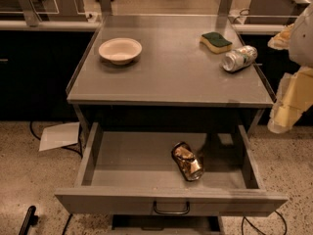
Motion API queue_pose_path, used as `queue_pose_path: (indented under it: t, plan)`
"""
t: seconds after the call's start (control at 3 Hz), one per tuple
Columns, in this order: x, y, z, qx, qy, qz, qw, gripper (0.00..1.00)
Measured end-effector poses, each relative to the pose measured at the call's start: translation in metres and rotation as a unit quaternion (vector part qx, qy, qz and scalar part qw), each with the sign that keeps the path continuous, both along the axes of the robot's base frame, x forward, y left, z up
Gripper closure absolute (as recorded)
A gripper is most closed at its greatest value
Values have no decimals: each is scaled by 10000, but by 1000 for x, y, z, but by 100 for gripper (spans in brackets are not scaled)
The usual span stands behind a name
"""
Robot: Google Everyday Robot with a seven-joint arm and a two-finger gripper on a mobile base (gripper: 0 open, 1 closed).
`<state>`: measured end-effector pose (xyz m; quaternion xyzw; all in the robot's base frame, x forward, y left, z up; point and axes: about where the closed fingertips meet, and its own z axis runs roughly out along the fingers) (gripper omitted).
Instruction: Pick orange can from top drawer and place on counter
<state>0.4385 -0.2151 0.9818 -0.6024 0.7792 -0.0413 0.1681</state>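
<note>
Drawer (pixel 122 202) open, orange can (pixel 187 161) aslant inside. Gripper (pixel 286 109) off counter's (pixel 171 72) right edge, open. Come down over it, clamp across sides.

No lettering can be read on the orange can (pixel 187 161) or elsewhere; gripper (pixel 283 112) at right edge

You see, at left, a white bowl (pixel 120 50), upright; at right, a green-topped yellow sponge (pixel 215 42) and, near it, a silver-and-green can (pixel 239 58) on its side. Lower left: a white sheet (pixel 59 135) on the speckled floor (pixel 293 180). Right edge: the gripper (pixel 283 112).
</note>
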Motion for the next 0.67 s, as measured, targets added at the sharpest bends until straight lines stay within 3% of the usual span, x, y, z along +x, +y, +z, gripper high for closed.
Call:
queue_pose_path:
  t: [0.67]
  plan:
    - [-1, 0, -2, 179, -126, -161, 9996, 0]
